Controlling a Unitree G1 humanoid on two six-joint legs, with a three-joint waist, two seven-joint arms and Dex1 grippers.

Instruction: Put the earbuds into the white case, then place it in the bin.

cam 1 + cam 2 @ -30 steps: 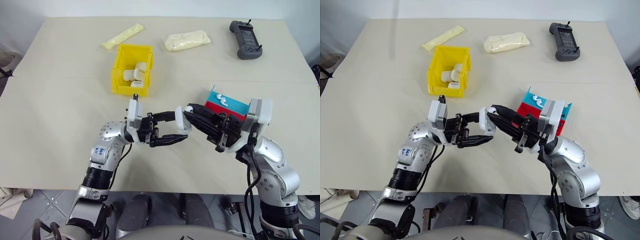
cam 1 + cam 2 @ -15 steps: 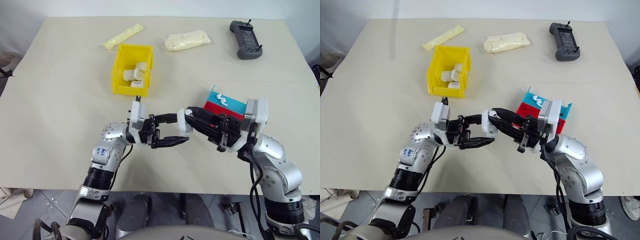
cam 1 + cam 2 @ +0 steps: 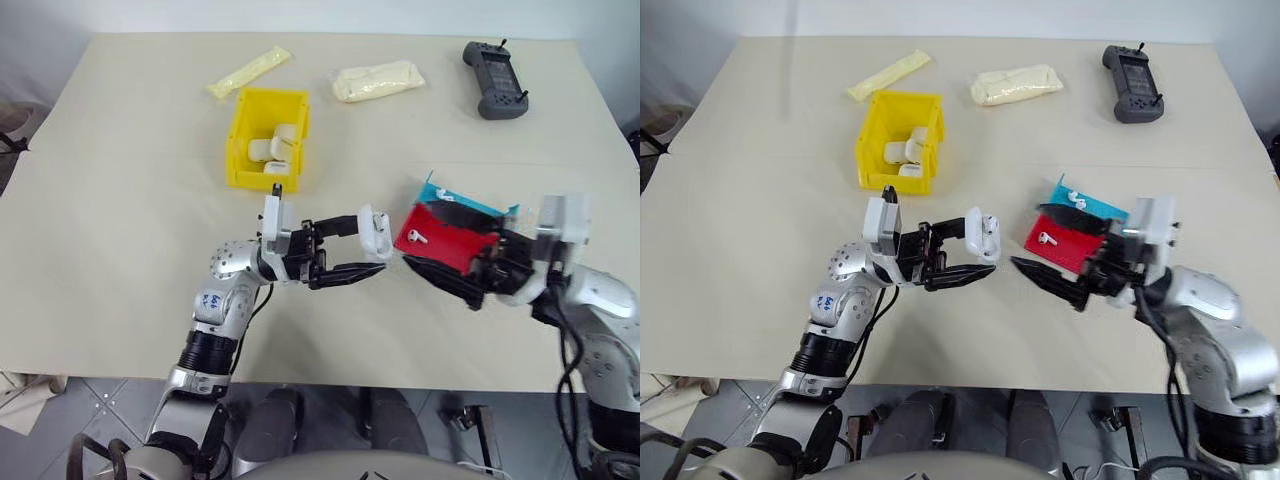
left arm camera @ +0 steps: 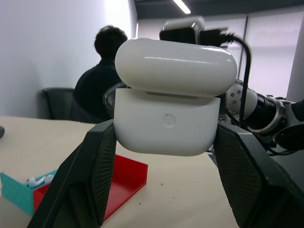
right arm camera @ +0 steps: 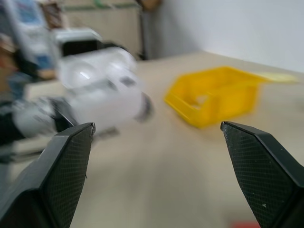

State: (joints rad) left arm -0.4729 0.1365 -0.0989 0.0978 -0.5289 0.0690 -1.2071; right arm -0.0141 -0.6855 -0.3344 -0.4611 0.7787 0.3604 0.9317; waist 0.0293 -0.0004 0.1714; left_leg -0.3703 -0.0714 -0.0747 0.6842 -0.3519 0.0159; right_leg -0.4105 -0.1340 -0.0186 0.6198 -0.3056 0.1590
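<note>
Two grippers face each other above the table's near edge. The left gripper (image 3: 362,248) pinches the white case (image 3: 375,231), lid up, presumably to receive earbuds. The right gripper (image 3: 1052,250), at its three o'clock, is spread and empty. Three earbuds (image 3: 1047,238) lie in the red-and-teal tray (image 3: 1068,251). The bin (image 3: 267,140), at eleven o'clock, holds three white items.
</note>
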